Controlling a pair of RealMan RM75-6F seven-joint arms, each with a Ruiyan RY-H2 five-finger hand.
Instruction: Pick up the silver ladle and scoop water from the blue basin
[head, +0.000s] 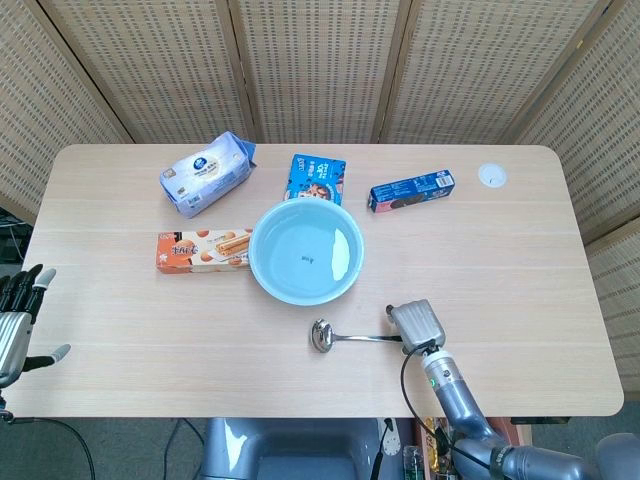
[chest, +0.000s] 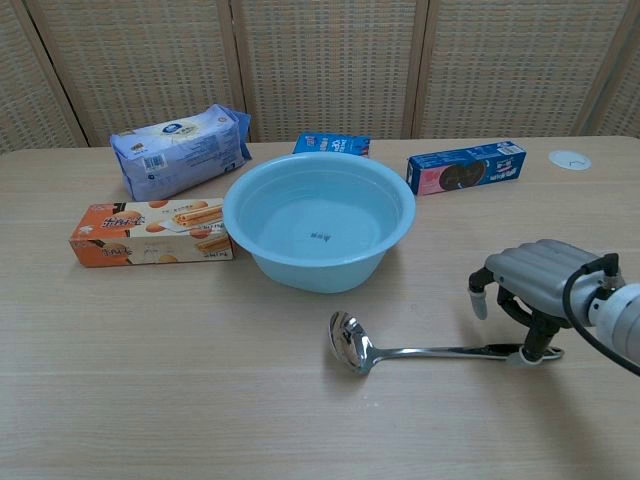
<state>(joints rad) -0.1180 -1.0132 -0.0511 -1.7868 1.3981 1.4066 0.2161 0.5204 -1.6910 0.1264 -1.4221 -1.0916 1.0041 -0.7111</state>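
The silver ladle (head: 350, 339) (chest: 420, 351) lies flat on the table in front of the blue basin (head: 257, 262) (chest: 312, 271), its bowl pointing left. The basin holds clear water. My right hand (head: 417, 324) (chest: 538, 284) arches over the far end of the handle, fingers curled down and thumb pushing against it. A finger hangs free on the hand's left side. My left hand (head: 16, 321) hovers open beyond the table's left edge, holding nothing, and shows only in the head view.
An orange biscuit box (head: 203, 249) lies left of the basin, touching it. A tissue pack (head: 205, 175), a blue snack box (head: 316, 180) and a long blue box (head: 411, 190) sit behind it. A white disc (head: 491, 176) lies at the back right.
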